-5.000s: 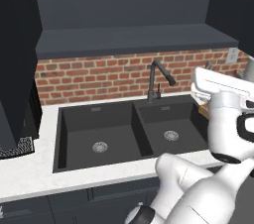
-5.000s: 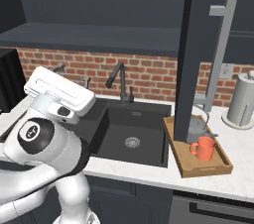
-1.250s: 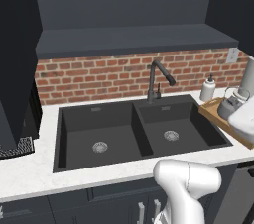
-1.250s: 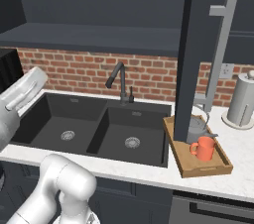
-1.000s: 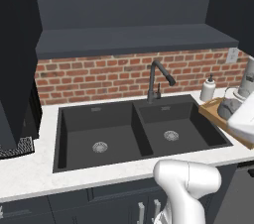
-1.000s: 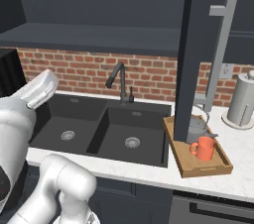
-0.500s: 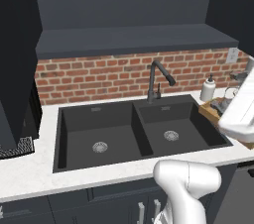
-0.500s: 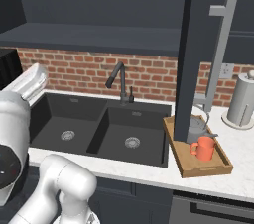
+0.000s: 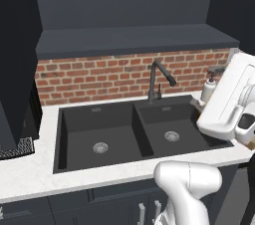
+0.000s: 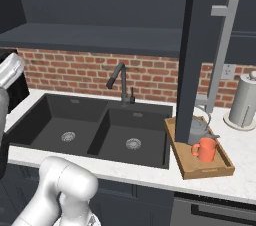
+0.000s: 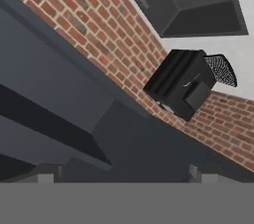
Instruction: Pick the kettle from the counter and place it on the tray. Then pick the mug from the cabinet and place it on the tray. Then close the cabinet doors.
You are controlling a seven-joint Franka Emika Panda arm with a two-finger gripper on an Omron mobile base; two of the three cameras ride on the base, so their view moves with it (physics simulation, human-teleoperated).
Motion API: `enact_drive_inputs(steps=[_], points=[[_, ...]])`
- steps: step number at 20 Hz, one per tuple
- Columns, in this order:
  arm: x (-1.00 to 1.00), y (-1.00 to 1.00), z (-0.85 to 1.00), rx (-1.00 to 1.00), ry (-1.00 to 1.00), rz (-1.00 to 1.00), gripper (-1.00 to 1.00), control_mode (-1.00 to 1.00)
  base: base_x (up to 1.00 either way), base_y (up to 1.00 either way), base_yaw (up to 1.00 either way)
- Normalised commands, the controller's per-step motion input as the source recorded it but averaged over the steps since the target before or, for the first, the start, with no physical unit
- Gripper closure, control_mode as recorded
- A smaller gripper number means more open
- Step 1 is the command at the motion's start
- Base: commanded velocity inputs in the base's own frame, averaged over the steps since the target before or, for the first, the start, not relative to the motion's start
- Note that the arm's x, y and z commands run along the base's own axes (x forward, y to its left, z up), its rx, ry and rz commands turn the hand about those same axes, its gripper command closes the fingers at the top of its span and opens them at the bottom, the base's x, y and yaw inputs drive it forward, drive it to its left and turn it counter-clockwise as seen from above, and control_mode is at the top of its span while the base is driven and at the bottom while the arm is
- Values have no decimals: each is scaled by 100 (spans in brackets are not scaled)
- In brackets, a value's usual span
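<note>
Left base view: the black double sink (image 9: 134, 132) sits in the white counter (image 9: 35, 176), a soap bottle (image 9: 209, 87) at its right end.

Right base view: the wooden tray (image 10: 180, 156) right of the sink carries the kettle (image 10: 198, 129) and orange mug (image 10: 205, 149), beside an open cabinet door (image 10: 194, 50).

Hand view: a black coffee machine (image 11: 182, 83) against brick; the gripper's fingers stand wide apart, holding nothing.

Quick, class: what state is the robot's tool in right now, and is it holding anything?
Tool: open, holding nothing.
</note>
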Motion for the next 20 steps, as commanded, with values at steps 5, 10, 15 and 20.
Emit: enact_drive_inputs(steps=[5, 10, 15, 20], points=[[-8, 57, -1, 6, 0, 0, -100, -100, 0, 0, 0], [-8, 64, -2, 4, 0, 1, -100, -100, 0, 0, 0], [0, 67, -7, 4, 0, 3, -100, -100, 0, 0, 0], [-3, 64, -14, 12, 0, 13, -100, -100, 0, 0, 0]])
